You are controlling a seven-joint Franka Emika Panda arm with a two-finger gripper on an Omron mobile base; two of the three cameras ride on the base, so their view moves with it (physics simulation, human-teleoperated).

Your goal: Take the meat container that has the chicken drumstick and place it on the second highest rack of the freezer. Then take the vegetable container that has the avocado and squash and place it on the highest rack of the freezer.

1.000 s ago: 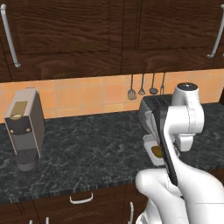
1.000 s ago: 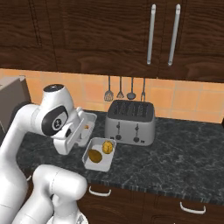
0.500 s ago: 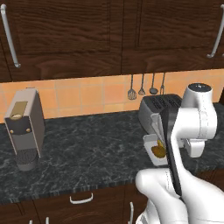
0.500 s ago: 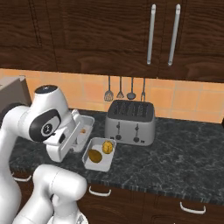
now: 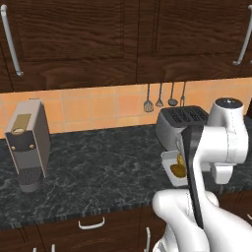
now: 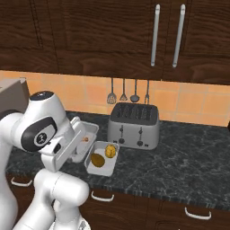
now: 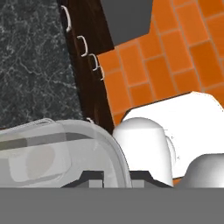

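No writing or brand anywhere, not even on the toaster (image 6: pixel 133 125). Gripper (image 7: pixel 114 175) clamped on the meat tray (image 6: pixel 83 140) rim, lifted beside the avocado (image 6: pixel 97 159) and squash (image 6: pixel 110 150) tray (image 6: pixel 101 169).

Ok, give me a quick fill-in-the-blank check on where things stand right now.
1. The gripper is shut on the pale clear tray holding the orange-brown ____.
2. The brown-olive avocado shares its white tray with the yellow ____.
3. That white tray rests on the dark marbled counter in front of the silver ____.
Missing words: drumstick; squash; toaster.

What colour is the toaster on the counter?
Silver-grey toaster, clearest in the right base view.
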